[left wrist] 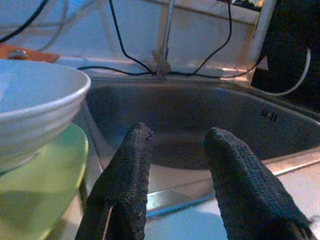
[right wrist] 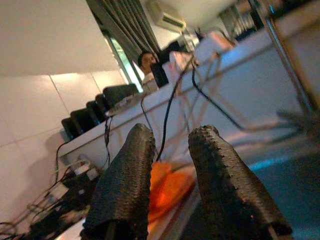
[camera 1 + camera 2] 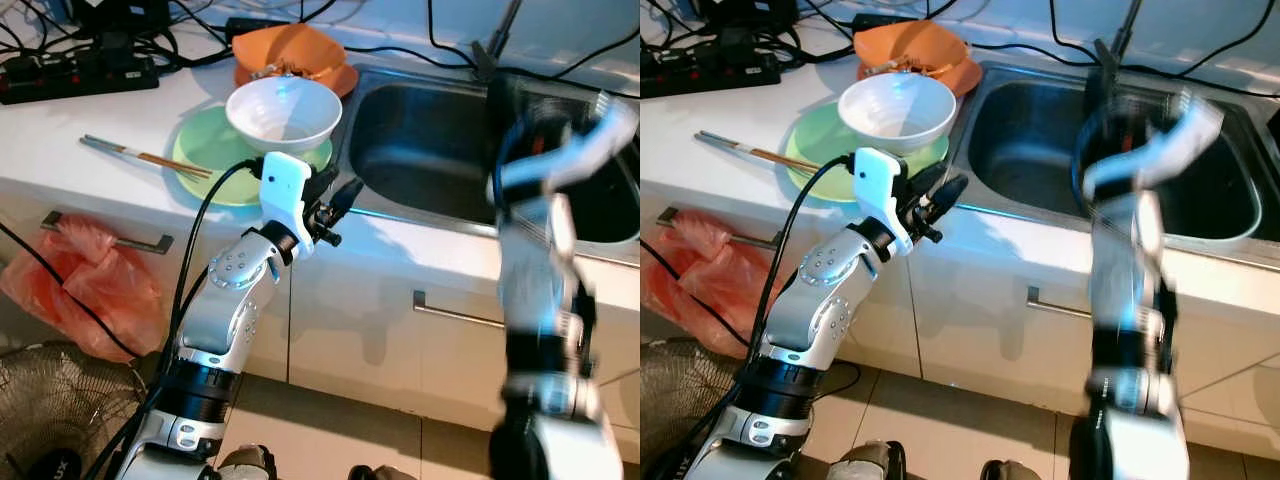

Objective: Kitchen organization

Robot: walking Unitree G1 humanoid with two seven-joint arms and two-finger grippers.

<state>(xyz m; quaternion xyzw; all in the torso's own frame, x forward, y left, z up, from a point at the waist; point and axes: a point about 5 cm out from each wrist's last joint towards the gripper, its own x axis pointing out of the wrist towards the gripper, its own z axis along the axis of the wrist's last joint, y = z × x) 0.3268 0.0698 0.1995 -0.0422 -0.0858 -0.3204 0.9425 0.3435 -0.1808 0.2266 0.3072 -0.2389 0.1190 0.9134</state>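
White bowl (image 3: 285,112) on light green plate (image 3: 205,155), on white countertop (image 3: 60,140) just left of steel sink (image 3: 430,150). Orange bowl (image 3: 295,52) behind it, touching the plate's far side or close to it, cannot tell which. Pair of chopsticks (image 3: 145,157) flat on counter, tips resting on the plate's left edge. Black power strip (image 3: 75,78) and cables at back left of counter.

Left gripper (image 3: 340,200) raised at counter edge, just right of the plate, between plate and sink rim, pointing toward the sink. Fingers (image 1: 127,175) spread, nothing between them. Left wrist view: bowl rim and plate close beside the fingers, sink basin straight ahead, faucet stem (image 1: 167,30) beyond.

Right arm (image 3: 545,300) raised over the sink's right part, heavily motion-blurred. Right gripper (image 2: 167,170) seen in right wrist view: 2 fingers close together with a narrow gap, gripping nothing; tilted up toward back wall, cables and orange bowl (image 2: 167,187) ahead. Person (image 2: 146,62) in the background there, behind the counter line.

Below counter: white cabinet doors with bar handles (image 3: 455,313), orange plastic bag (image 3: 85,280) hanging from the left handle, fan grille (image 3: 50,410) on floor at lower left.
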